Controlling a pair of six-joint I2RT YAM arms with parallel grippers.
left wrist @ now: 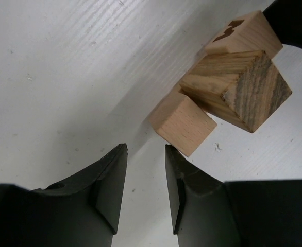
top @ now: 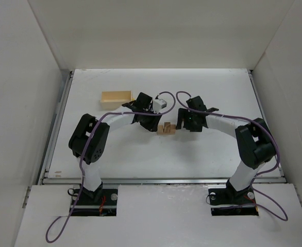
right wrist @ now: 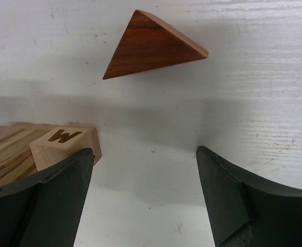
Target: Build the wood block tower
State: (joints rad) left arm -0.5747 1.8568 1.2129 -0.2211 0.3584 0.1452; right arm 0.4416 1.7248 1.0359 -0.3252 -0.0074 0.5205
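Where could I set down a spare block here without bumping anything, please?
Bare table lies on the near side of the block cluster, and in the far right corner. The middle is crowded: left gripper and right gripper flank the blocks, with the wooden box beyond the left one.

A white bench (top: 218, 98) stands boxed in by plain white panels: a back wall (top: 156, 31), a left wall (top: 17, 103) and a right wall (top: 295, 103). A metal rail (top: 161, 180) runs along its near edge, with a white ledge (top: 161, 211) in front. The light is soft and even, and shadows are faint.
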